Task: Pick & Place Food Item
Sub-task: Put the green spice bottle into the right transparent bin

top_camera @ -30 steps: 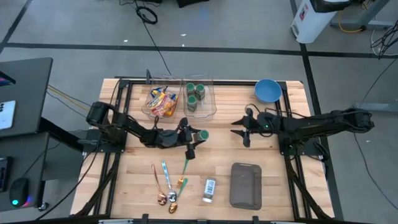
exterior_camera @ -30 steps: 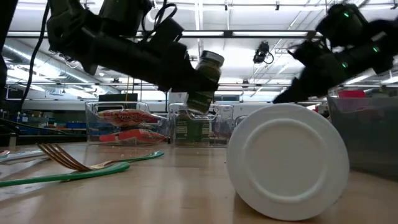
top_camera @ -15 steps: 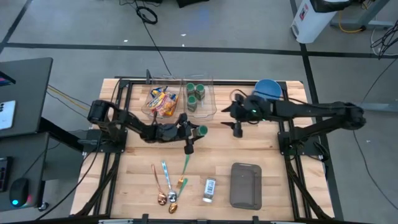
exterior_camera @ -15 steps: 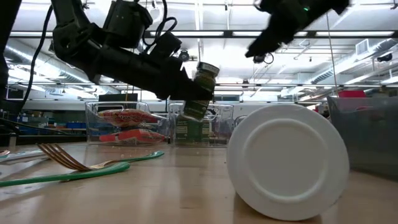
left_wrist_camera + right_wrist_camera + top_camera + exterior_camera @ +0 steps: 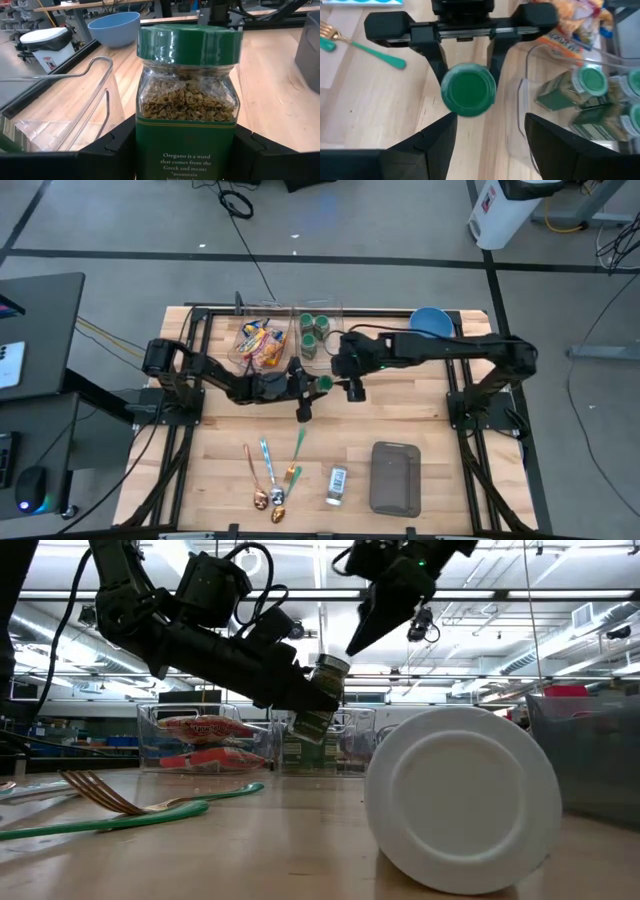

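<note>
An oregano jar [image 5: 187, 100] with a green lid [image 5: 468, 90] hangs over the table's middle, and my left gripper [image 5: 306, 386] is shut on it. In the low view the jar [image 5: 320, 700] is clear of the wood and tilted. My right gripper [image 5: 487, 145] hovers open just above and to the right of the jar, slanting down at the lid; its fingers [image 5: 362, 632] touch nothing. Beyond the jar stands a clear bin [image 5: 318, 338] with more green-lidded jars. My left gripper pinches the jar's glass body [image 5: 145, 140] below the lid between its two fingers, one on each opposite side. The fingers [image 5: 436, 62] come nearly level from the table's left. The jar is lifted clear, lid up and tilted toward the right.
A second clear bin [image 5: 258, 345] with snack packets stands at the far edge, a blue bowl [image 5: 430, 323] at the far right. Spoons and forks [image 5: 275, 470], a small bottle [image 5: 337, 485] and a grey container [image 5: 395, 477] lie near the front edge.
My right gripper has swung up and toward the table's left, from the right of centre to just over the jar, and has tipped downward. My left gripper has carried the jar a little toward the far edge, still clear of the table.
</note>
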### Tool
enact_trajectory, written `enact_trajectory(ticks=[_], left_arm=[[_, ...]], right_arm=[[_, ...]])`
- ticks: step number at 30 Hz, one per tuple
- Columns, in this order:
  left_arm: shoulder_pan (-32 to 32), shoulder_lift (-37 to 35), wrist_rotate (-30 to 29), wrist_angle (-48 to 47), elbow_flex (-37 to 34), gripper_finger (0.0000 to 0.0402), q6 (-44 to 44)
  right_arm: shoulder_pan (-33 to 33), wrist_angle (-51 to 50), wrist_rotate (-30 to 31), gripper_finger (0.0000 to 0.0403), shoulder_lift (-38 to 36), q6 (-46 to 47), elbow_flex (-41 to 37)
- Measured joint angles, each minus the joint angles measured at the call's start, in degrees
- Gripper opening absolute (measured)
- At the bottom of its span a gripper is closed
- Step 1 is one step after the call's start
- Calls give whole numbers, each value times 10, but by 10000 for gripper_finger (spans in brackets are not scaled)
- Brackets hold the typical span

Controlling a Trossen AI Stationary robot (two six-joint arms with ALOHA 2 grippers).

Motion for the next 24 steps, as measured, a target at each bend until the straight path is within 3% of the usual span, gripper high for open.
enact_trajectory(ticks=[13, 24], left_arm=[[19, 27, 14, 15, 0, 207, 7], [30, 30, 25, 51, 0, 207, 7]], right_arm=[[1, -23, 9, 297, 48, 0, 71], [1, -40, -5, 300, 68, 2, 60]])
